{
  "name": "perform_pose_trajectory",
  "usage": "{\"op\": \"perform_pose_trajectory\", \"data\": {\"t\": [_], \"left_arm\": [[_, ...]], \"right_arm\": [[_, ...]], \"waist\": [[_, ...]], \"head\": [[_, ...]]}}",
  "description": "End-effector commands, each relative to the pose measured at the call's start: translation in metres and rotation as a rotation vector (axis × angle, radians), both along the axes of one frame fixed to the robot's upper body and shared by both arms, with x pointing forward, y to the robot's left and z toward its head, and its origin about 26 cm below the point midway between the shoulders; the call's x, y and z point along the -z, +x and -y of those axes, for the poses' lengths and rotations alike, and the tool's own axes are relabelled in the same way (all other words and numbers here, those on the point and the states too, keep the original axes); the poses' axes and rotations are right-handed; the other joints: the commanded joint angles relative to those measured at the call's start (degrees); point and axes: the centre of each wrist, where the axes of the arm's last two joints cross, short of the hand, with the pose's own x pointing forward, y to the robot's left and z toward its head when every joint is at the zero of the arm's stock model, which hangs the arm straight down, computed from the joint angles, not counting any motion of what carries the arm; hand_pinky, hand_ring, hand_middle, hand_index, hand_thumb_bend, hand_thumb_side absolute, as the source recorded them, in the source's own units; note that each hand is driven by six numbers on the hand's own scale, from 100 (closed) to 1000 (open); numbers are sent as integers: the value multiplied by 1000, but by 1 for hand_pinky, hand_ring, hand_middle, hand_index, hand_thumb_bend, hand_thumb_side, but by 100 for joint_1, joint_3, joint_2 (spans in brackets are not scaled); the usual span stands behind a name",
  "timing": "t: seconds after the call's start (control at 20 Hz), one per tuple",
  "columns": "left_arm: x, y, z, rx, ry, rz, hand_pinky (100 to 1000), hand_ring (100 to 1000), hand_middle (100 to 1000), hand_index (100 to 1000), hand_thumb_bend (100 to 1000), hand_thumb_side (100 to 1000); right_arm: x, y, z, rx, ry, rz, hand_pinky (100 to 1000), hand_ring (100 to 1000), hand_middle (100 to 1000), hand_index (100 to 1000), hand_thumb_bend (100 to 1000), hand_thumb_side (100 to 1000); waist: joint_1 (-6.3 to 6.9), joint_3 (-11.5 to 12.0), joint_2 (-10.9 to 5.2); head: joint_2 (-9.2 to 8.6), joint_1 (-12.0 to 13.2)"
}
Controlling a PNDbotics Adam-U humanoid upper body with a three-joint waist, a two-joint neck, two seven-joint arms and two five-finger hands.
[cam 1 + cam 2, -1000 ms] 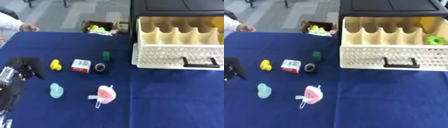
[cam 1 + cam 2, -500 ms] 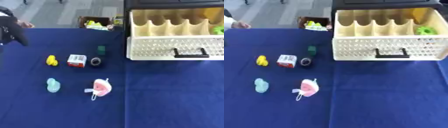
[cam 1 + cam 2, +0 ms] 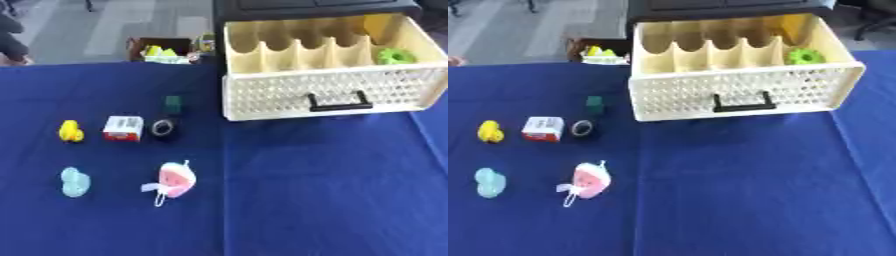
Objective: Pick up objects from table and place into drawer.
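A cream drawer (image 3: 325, 95) with a black handle (image 3: 335, 101) stands pulled out at the back of the blue table (image 3: 315, 190); a green object (image 3: 395, 56) lies in its right end. On the table's left lie a yellow toy (image 3: 70, 131), a red and white box (image 3: 122, 128), a black ring-shaped roll (image 3: 162, 128), a dark green block (image 3: 172, 104), a pale teal object (image 3: 73, 181) and a pink and white object (image 3: 176, 180). Of my hands only the left shows, at the upper left edge of the left eye's view.
A black cabinet (image 3: 306, 9) sits over the drawer. Beyond the table's far edge a cardboard box (image 3: 164, 50) with yellow and green items stands on the grey floor. My black left hand (image 3: 10, 42) shows at the far left edge.
The camera has swung to the right, shifting the whole scene left. My black left hand, seen at the left edge a second ago, is still partly in view. The objects lie as before.
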Motion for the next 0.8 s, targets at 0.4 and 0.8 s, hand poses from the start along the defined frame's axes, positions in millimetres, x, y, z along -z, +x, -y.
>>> {"op": "perform_pose_trajectory", "data": {"t": [0.4,0.8], "left_arm": [[-24,22,-1,-25,577,63,592,614,654,919,100,795],[-14,31,19,-10,830,-21,514,544,625,995,100,967]], "right_arm": [[-3,-3,-1,-5,19,29,628,484,431,870,100,1000],[-1,-3,-2,-11,18,19,638,485,430,869,100,1000]], "waist": [[45,-40,-145],[61,-59,-116]], "head": [[-64,100],[-133,178]]}}
